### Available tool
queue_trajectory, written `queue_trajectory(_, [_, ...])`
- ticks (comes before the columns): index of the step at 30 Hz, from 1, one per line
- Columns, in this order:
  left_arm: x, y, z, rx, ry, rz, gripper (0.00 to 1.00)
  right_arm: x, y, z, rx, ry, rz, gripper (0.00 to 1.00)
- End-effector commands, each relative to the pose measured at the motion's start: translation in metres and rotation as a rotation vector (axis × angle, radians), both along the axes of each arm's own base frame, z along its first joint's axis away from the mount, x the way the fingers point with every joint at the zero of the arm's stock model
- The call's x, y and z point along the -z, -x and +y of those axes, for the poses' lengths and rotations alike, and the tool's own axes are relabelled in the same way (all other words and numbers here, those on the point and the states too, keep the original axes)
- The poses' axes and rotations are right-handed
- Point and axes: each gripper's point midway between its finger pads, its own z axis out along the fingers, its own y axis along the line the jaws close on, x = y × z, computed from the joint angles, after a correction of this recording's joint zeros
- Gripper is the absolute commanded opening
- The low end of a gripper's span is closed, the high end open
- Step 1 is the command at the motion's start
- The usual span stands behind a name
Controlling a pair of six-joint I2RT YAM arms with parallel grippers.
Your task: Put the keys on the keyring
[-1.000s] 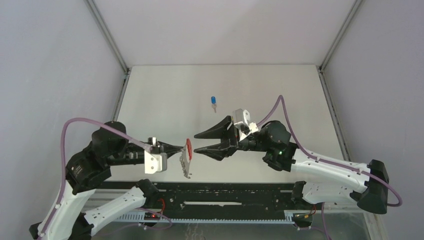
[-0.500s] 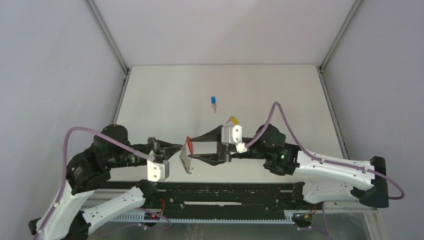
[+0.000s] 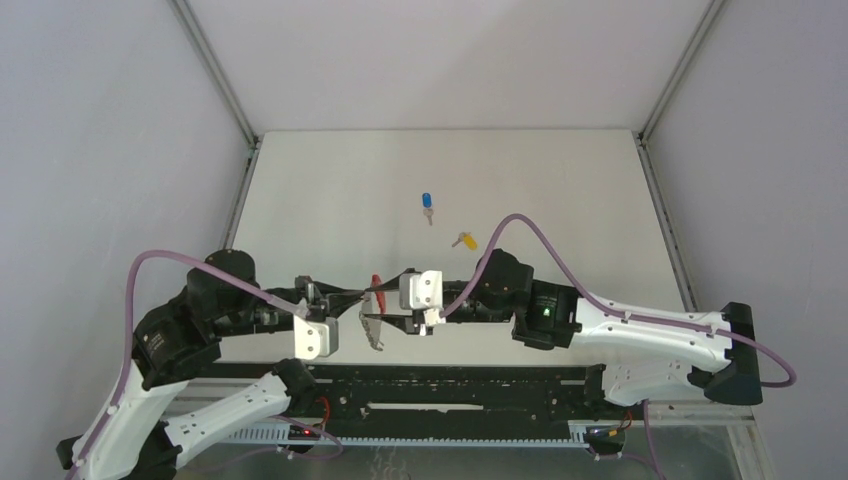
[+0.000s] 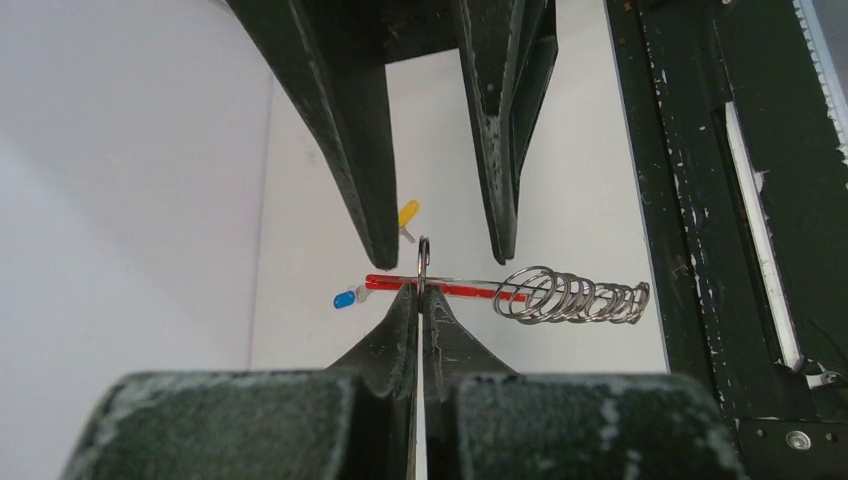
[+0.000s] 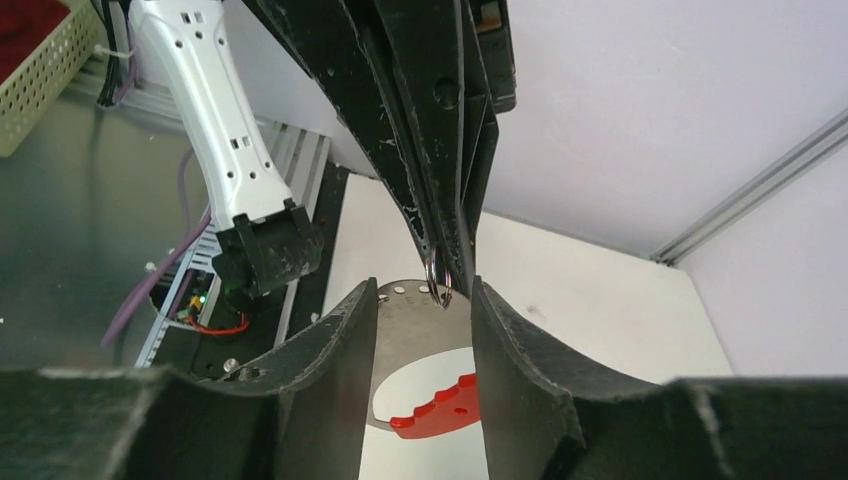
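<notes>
The keyring (image 3: 373, 322), a grey metal plate with a red lever (image 3: 377, 284) and a coil of rings (image 4: 570, 297), hangs above the table's near edge. My left gripper (image 3: 362, 298) is shut on one of its thin metal rings (image 4: 423, 262). My right gripper (image 3: 377, 304) is open and faces the left one, a finger (image 4: 350, 140) on each side of that ring with gaps showing. In the right wrist view the plate (image 5: 415, 325) lies between its fingers. The blue key (image 3: 427, 203) and the yellow key (image 3: 464, 240) lie on the table beyond.
The black rail (image 3: 440, 385) with the arm bases runs along the near edge. Grey walls close in the white table (image 3: 560, 190) on the left, right and back.
My right gripper has moved left from mid-table until its fingers straddle the keyring, uncovering the yellow key behind it. Its jaws narrowed a little. The left gripper held still.
</notes>
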Motion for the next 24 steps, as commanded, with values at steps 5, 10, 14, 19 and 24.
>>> queue_trajectory(5, [-0.017, 0.004, -0.002, 0.000, 0.080, -0.006, 0.00, -0.029, 0.000, -0.001, -0.008, -0.058, -0.001, 0.36])
queue_trajectory(10, [-0.016, 0.006, -0.003, 0.004, 0.082, 0.011, 0.00, -0.032, 0.001, 0.000, -0.013, -0.070, 0.016, 0.24])
queue_trajectory(14, [-0.013, 0.008, -0.004, 0.008, 0.083, 0.044, 0.00, -0.037, 0.001, -0.001, -0.009, -0.088, 0.029, 0.18])
queue_trajectory(19, [-0.007, 0.014, -0.009, 0.027, 0.091, 0.117, 0.00, -0.041, 0.002, -0.002, -0.015, -0.099, 0.046, 0.04])
queue_trajectory(24, [-0.003, 0.020, -0.015, 0.017, 0.114, 0.242, 0.14, -0.035, 0.007, -0.002, -0.045, -0.059, 0.083, 0.00])
